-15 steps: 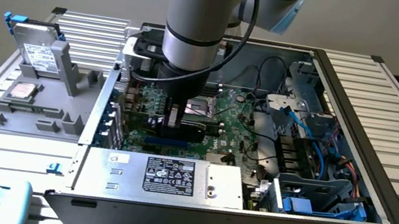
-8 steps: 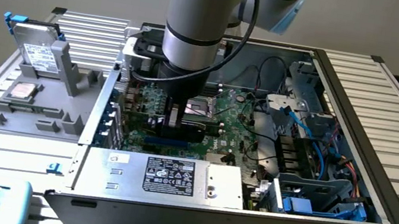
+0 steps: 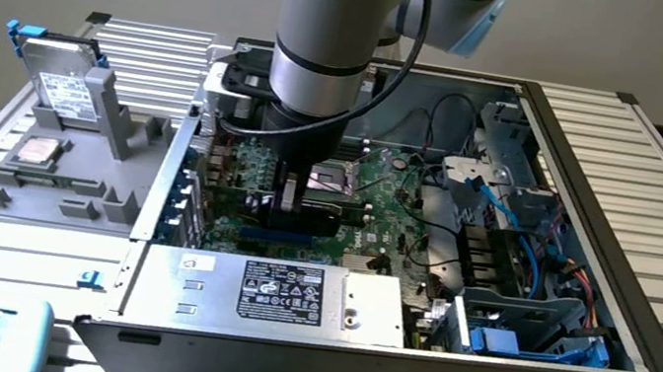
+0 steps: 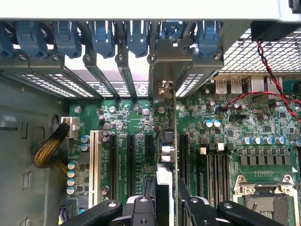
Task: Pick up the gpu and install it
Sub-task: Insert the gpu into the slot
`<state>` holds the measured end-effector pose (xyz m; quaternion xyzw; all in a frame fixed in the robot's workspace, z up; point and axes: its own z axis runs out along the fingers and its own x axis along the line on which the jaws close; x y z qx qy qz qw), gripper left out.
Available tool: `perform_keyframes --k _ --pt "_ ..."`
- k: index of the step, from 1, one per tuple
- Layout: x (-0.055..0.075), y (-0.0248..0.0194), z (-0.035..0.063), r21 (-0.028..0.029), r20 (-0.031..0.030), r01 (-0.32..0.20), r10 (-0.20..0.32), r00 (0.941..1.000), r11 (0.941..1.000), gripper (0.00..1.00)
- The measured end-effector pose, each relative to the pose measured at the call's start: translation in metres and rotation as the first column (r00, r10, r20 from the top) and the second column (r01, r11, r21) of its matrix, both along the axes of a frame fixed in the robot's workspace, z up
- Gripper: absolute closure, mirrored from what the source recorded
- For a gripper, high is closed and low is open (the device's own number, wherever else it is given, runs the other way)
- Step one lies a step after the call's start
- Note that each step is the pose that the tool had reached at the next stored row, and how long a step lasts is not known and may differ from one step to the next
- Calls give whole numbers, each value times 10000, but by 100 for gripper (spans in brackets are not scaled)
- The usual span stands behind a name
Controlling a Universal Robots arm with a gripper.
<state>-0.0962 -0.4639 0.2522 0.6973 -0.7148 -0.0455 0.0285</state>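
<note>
The thin green circuit card with the black cooler block, aka the gpu [image 3: 316,212], is standing on edge inside the open black tower case [image 3: 629,323]. It sits right over the green motherboard [image 4: 225,141] in the expansion slot area, and its silvery end bracket points at the rear wall of the case. Whether its bottom edge is actually down in a slot is hard to say from here.

The robot's black two-finger gripper [image 4: 167,209] has its fingers pressed onto both faces of the card, so it's pinching the gpu from the top edge.

Handling-wise, it's probably light and stiff, but pretty fragile. Bare board, tiny soldered parts, and an edge connector that won't like side loads. Best place to grab looks like the flat faces near the top edge, with the cooler block giving something solid to squeeze, and that's about where the fingers sit. The bracket looks thin and slippery, so a poor handle.

Counting things up:
- one gpu, one arm, one gripper
- one case, one motherboard
- one silver CPU socket [image 4: 263,200]
- one long white slot [image 4: 94,162] next to several black ones
- one grey power supply box with a black label [image 3: 274,295]
- one silver hard drive with a white label [image 3: 58,90], upright in the grey plastic tray [image 3: 102,200] on the exterior view's left
- a row of blue plastic latches [image 4: 101,37], at least six
</note>
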Motion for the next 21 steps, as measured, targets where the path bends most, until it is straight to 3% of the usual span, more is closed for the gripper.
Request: perform_keyframes --k 14,18,21 --pt "0 3 -16 3 -2 5 -5 10000 10000 72" --pt "3 1 -16 9 -64 6 -6 10000 10000 72" --pt "17 -4 -16 8 -73 11 -11 10000 10000 72"
